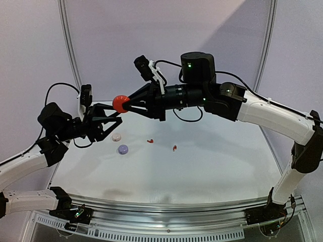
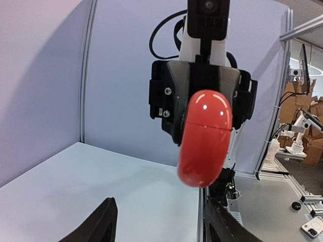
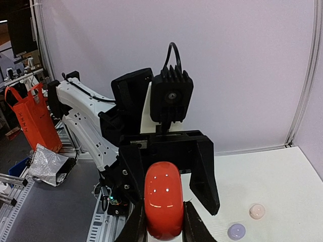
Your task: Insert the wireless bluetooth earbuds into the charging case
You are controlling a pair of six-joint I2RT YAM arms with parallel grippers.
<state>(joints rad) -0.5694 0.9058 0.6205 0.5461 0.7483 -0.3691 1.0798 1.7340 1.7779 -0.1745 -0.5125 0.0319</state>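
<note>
My overhead camera sits above and behind my bases, looking down across the table point(image 1: 212, 161), far enough back to take in both arms. My left wrist camera point(image 1: 86, 94) looks out level between my left fingers point(image 2: 103, 224) at the bottom edge. It is very near the red case point(image 2: 204, 138) at frame centre, and my right wrist camera point(image 2: 208, 10) faces it from top centre. That camera looks the opposite way, equally close. All three views share the red case. The right wrist and overhead views also share the lilac case point(image 3: 236, 231) and the pale case point(image 3: 257, 210).
</note>
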